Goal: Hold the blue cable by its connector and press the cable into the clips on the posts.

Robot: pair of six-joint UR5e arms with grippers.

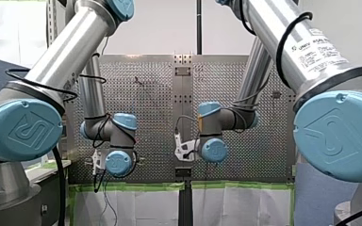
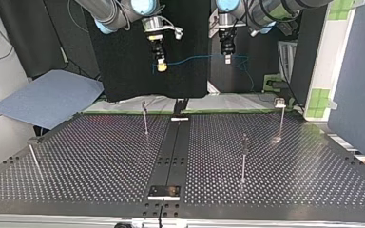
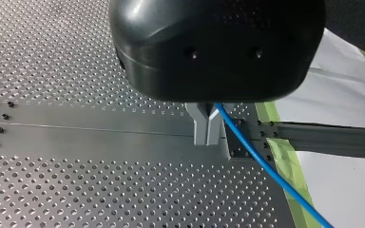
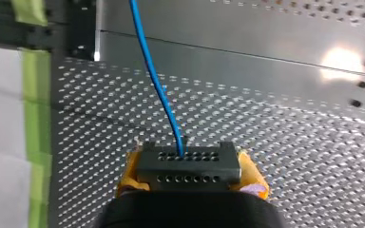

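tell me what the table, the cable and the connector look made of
Table: metal, likely aluminium; dull silver sheen with rows of drilled holes.
Cable: smooth blue plastic jacket, curving loosely.
Connector: dark matte block, probably plastic, with two rows of small holes.

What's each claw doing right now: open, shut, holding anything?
Left claw: shut on the blue cable.
Right claw: shut on the connector.
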